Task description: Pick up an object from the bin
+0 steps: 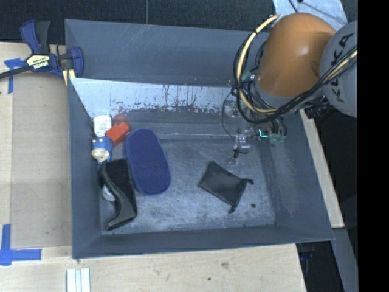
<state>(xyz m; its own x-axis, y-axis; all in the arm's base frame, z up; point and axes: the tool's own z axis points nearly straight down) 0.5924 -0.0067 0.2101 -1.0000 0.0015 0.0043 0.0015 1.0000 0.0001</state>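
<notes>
orange dome cover (pixel 298 53), looping black-yellow cables (pixel 252 96).

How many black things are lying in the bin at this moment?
2. A bent black piece lies at the left, beside the blue oval pad; a flat black pouch lies mid-floor near the gripper. Others could hide under the pad.

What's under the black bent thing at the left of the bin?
A pale bit peeks out at the left edge of the black bent thing; what it is I cannot tell, since the rest is covered. The blue oval case lies beside it.
</notes>
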